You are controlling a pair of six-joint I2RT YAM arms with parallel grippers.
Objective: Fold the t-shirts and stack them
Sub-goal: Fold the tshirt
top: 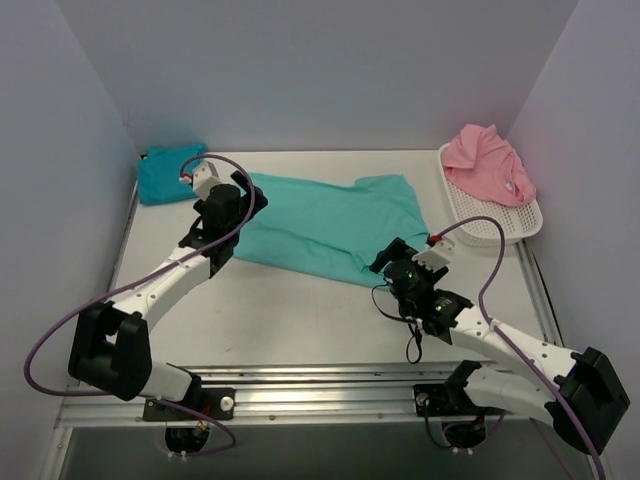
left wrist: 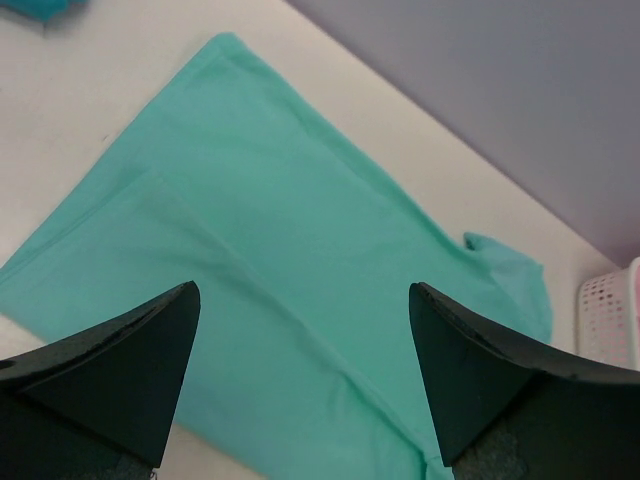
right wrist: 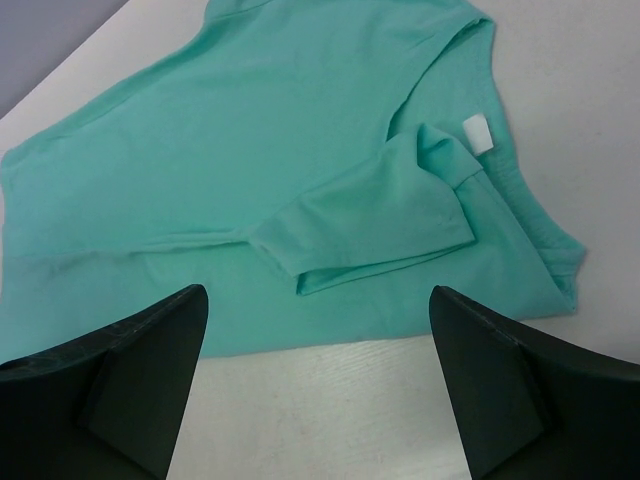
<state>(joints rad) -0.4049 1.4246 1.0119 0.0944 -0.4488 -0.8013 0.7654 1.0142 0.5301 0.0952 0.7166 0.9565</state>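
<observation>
The sea-green t-shirt [top: 320,225] lies spread flat across the middle of the table, one sleeve [right wrist: 370,220] folded onto its body. The turquoise-blue t-shirt [top: 165,172] lies folded at the back left corner. The pink t-shirt [top: 490,165] sits crumpled in the white basket [top: 505,228]. My left gripper [top: 232,205] hovers open and empty over the green shirt's left part [left wrist: 280,230]. My right gripper [top: 392,258] is open and empty at the shirt's near right edge [right wrist: 300,340], its fingertips over the cloth.
The white mesh basket stands at the table's back right edge and shows in the left wrist view [left wrist: 610,310]. Grey walls close in the back and both sides. A metal rail [top: 320,385] runs along the near edge by the arm bases.
</observation>
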